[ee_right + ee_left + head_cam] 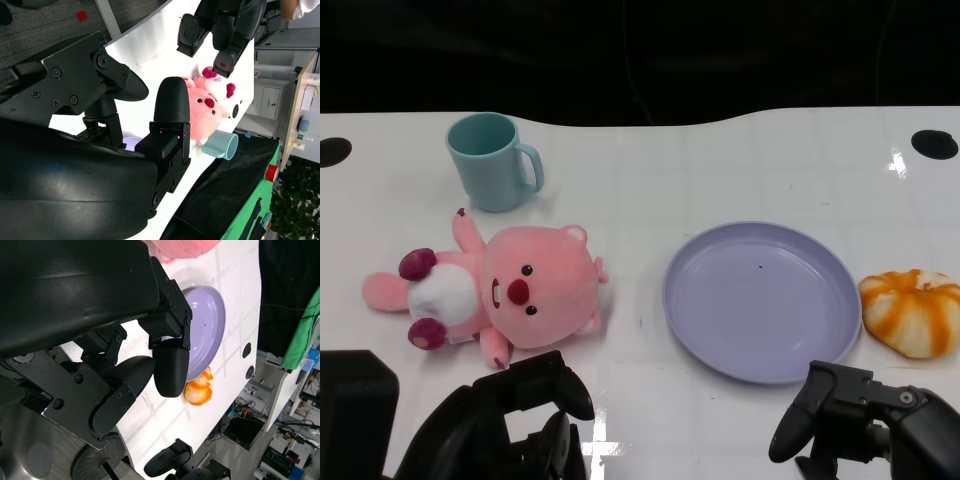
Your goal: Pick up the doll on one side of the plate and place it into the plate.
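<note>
We've got a fuzzy pink plush doll (pixel 505 290) lying flat on the glossy white tabletop (pixel 720 170), just left of the smooth round lavender plate (pixel 760 300). A teal mug (pixel 490 160) sits behind the doll and a lumpy orange-and-white pumpkin (pixel 912 312) is on the plate's right. Our left hand (pixel 515 425) and right hand (pixel 865 415) hang low at the near edge, hard black fingers (pixel 560 385) nearly closed with nothing in them.

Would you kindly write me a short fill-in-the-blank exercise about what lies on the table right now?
1. The pink doll lies on the plate's ____ side in the head view.
2. The plate holds ____.
3. Behind the doll stands a teal ____.
4. The left hand and right hand each hold ____.

Missing words: left; nothing; mug; nothing
</note>
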Robot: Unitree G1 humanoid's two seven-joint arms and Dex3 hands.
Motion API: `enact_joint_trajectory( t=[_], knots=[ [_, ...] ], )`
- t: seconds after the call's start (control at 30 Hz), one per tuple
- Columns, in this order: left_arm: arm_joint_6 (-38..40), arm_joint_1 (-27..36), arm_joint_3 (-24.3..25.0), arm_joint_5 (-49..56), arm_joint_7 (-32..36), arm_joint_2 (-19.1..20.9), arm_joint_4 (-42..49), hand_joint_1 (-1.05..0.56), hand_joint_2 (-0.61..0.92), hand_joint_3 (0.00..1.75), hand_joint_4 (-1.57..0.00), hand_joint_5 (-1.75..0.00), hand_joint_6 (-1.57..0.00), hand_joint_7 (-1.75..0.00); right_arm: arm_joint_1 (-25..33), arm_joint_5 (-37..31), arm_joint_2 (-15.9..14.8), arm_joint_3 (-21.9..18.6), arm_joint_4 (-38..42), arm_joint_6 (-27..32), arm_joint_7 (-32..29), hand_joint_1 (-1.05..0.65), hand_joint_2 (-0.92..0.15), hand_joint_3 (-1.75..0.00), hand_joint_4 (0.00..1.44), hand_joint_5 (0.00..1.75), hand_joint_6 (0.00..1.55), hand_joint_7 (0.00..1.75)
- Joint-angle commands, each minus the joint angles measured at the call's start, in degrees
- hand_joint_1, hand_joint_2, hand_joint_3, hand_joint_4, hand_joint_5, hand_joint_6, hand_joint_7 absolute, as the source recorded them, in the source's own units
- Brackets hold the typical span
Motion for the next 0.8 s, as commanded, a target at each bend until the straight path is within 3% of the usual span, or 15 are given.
enact_joint_trajectory(
  t=[0.03,0.8],
  knots=[
    [-0.14,-0.54,0.33,0.13,-0.01,0.6,-0.28,-0.21,0.35,1.45,-0.87,-1.75,-0.76,-1.69,-0.14,0.05,-0.44,-0.58,-0.19,-0.48,-0.17,-0.13,-0.61,-1.02,0.65,1.65,0.57,1.35],
    [-0.08,-0.36,0.26,0.44,0.36,0.57,-0.43,-0.21,0.34,1.46,-0.87,-1.75,-0.76,-1.68,-0.07,-0.22,-0.52,-0.46,-0.03,-0.67,-0.15,-0.13,-0.61,-1.02,0.65,1.65,0.57,1.34]
  ],
)
